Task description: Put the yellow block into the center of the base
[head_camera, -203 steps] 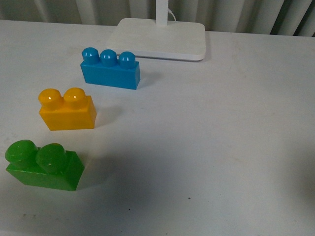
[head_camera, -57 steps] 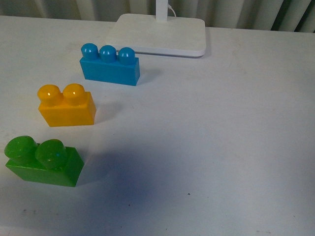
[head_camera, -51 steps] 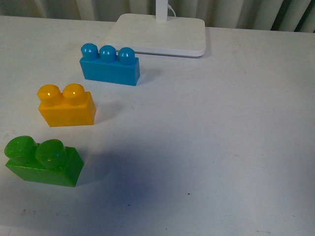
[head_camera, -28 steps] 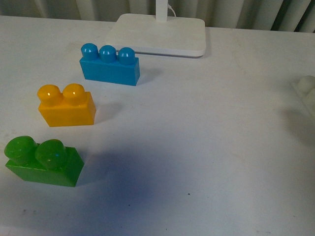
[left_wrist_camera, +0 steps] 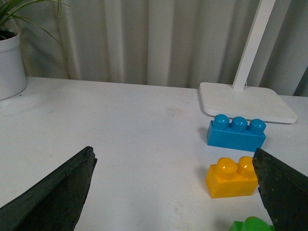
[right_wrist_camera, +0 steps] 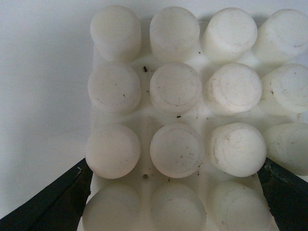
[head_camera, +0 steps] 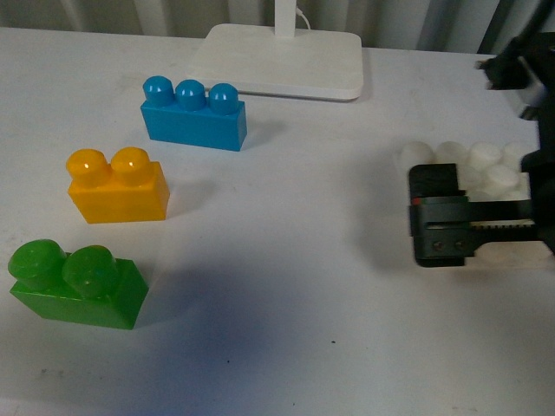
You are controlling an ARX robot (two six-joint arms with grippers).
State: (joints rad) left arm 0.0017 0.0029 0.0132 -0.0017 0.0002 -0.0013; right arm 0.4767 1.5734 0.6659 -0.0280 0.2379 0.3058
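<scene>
The yellow block (head_camera: 119,186) stands on the white table at the left, between a blue and a green brick; it also shows in the left wrist view (left_wrist_camera: 232,176). The base (head_camera: 486,173), a white studded plate, is at the right edge, held by my right gripper (head_camera: 486,225), which is shut on it. In the right wrist view the base (right_wrist_camera: 178,125) fills the frame, with a dark finger at each lower corner. My left gripper (left_wrist_camera: 178,192) is open and empty, some way short of the yellow block; it is out of the front view.
A blue three-stud brick (head_camera: 194,119) lies behind the yellow block and a green two-stud brick (head_camera: 76,284) in front. A smooth white lamp stand plate (head_camera: 282,64) sits at the back. A potted plant (left_wrist_camera: 10,57) stands far off on the table.
My right gripper has come in from the right edge with the base, moving left over the table. The three bricks have not moved.
</scene>
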